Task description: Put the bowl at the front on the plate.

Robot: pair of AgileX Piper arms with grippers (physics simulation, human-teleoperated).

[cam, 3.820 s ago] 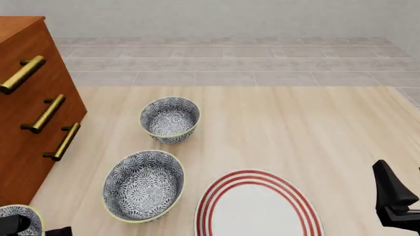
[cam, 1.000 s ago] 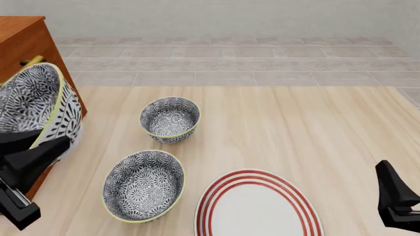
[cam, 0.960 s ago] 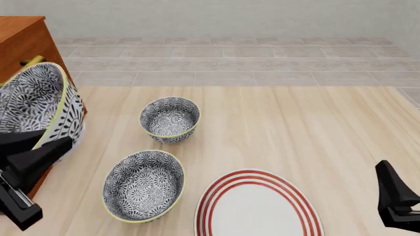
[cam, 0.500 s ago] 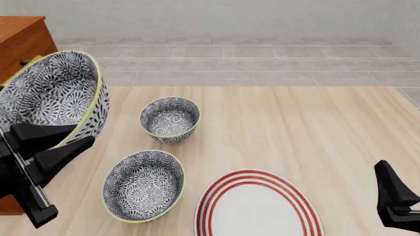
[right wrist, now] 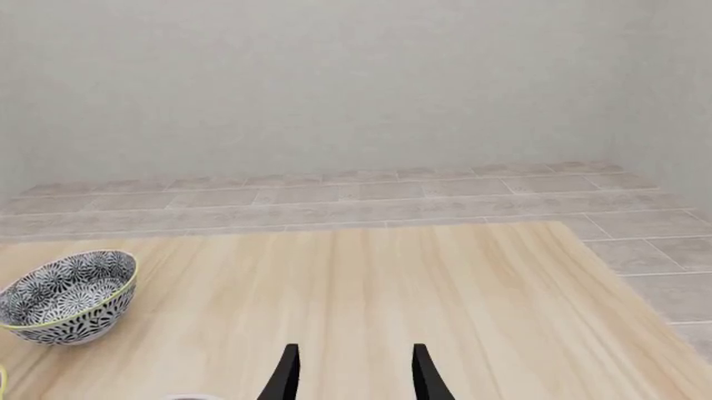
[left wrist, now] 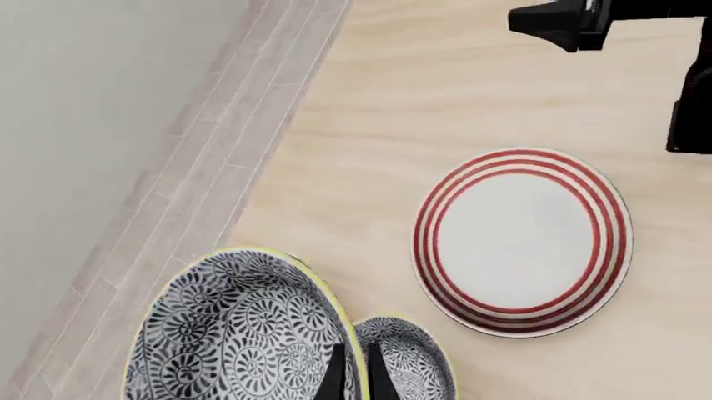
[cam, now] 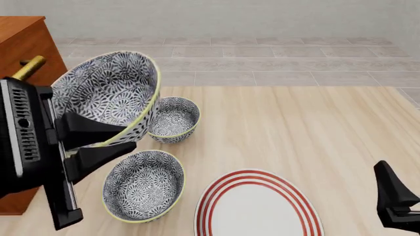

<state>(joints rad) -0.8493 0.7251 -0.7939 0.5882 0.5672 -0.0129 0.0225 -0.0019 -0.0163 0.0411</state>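
Observation:
The bowl (cam: 108, 98), blue-grey patterned with a yellow-green rim, hangs tilted in the air above the table's left side. My left gripper (cam: 131, 138) is shut on its rim, one finger inside and one outside. The left wrist view shows the same bowl (left wrist: 233, 333) pinched at its rim by the left gripper (left wrist: 353, 371). The plate (cam: 256, 206), white with red rings, lies flat at the front centre, to the right of and below the held bowl; the plate (left wrist: 523, 242) has nothing on it. My right gripper (right wrist: 353, 379) is open over bare table at the right.
Two look-alike bowls stand on the table: one (cam: 144, 184) just left of the plate, one (cam: 174, 118) farther back. A wooden dresser (cam: 26, 44) with brass handles stands at the far left. Part of the right arm (cam: 394, 196) shows at the lower right edge.
The bowl has left the table's front-left corner in my left gripper and has risen and moved right, now above the two other bowls. The right arm has not moved.

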